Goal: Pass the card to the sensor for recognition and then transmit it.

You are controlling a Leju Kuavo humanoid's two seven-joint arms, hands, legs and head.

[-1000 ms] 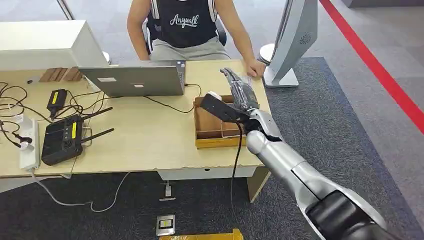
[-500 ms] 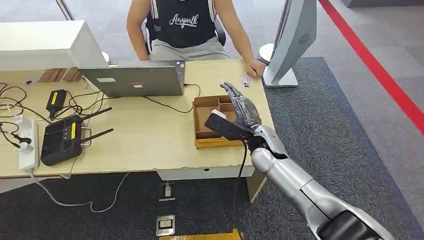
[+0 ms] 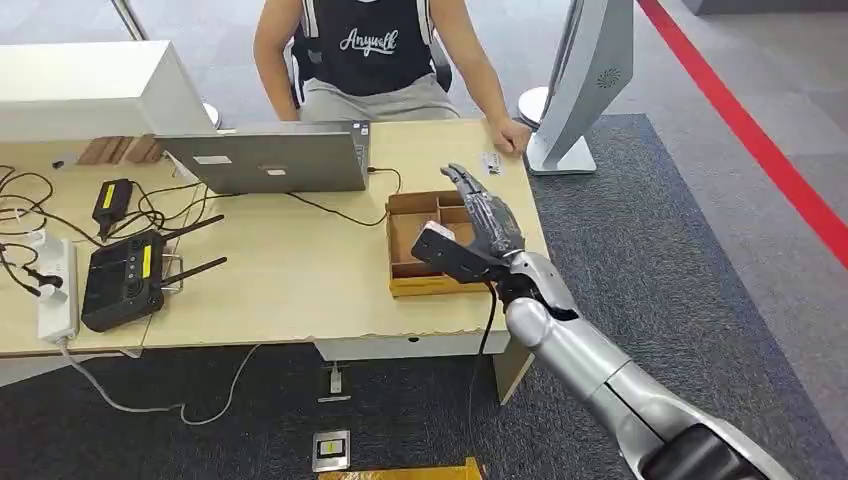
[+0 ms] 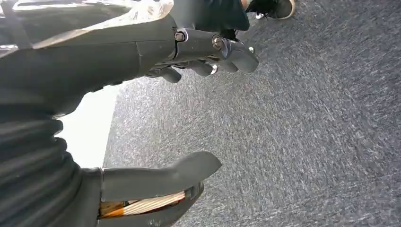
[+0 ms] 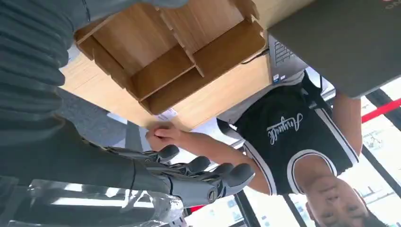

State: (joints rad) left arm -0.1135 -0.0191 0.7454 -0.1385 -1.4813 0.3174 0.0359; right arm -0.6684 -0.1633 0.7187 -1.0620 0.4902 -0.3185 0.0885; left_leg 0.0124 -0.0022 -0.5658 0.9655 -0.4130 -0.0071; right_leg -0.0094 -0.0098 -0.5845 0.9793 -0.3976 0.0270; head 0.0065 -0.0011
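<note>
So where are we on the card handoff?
Done, apparently: a small card lies on the table beside the person's hand, so it may be delivered already. In hand: nothing; the right hand hovers with fingers apart above the wooden box, the left hand hangs empty. Left: can't confirm the sensor scan.

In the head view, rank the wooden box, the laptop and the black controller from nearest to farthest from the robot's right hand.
From the right hand:
1. Wooden box, directly under the hand.
2. Laptop, mid-table, toward the person.
3. Black controller, far at the table's left end.
</note>
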